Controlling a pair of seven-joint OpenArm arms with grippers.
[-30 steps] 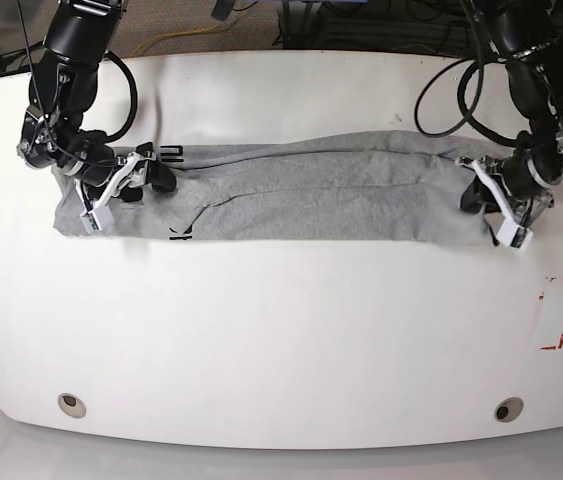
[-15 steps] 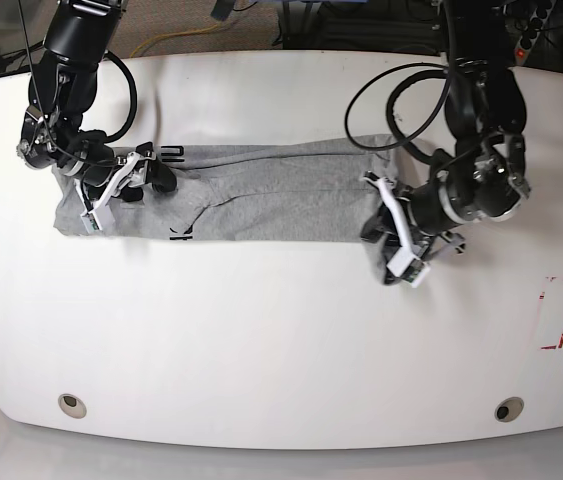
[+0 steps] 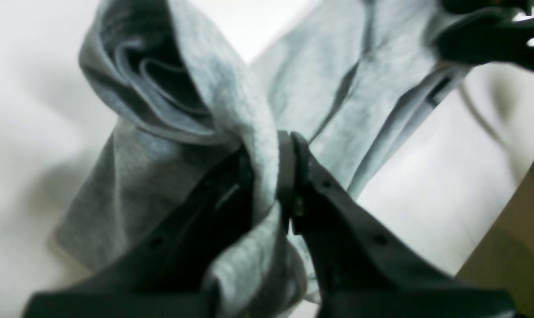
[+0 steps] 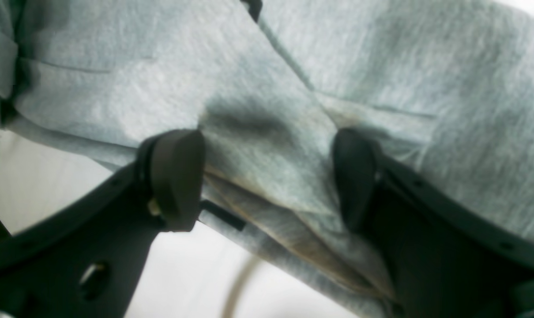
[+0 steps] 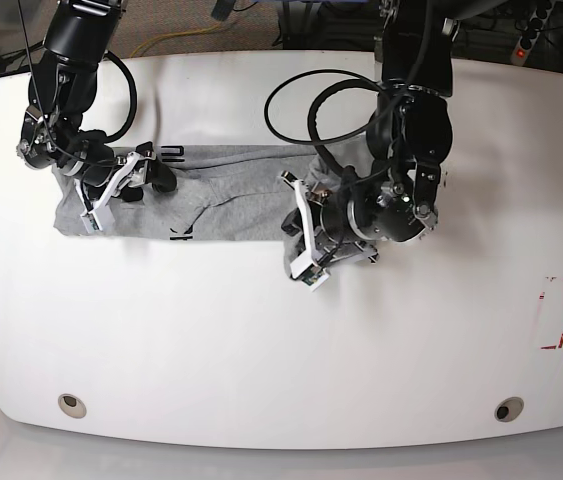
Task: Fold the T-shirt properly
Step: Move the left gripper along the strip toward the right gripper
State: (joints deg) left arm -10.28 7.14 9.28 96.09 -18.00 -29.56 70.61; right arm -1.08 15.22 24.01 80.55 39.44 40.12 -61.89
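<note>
Far left of base view: right gripper (image 5: pixel 121 195) spread wide, fingers (image 4: pixel 178 176) straddling the flat end of the T-shirt (image 5: pixel 221 195), cloth lying between the pads, not pinched. Grey shirt stretched as a narrow folded band across the upper part of the white table (image 5: pixel 261 340), small black letters (image 5: pixel 171 152) by the right gripper. Mid-table: left gripper (image 5: pixel 306 240) clamped tight on the shirt's other end, a bunched fold (image 3: pixel 258 132) squeezed between the fingertips and lifted over the band. Far right: red marking (image 5: pixel 558 312) on the table.

Soft matt jersey T-shirt (image 5: pixel 231 195), glossy table (image 5: pixel 261 350)
</note>
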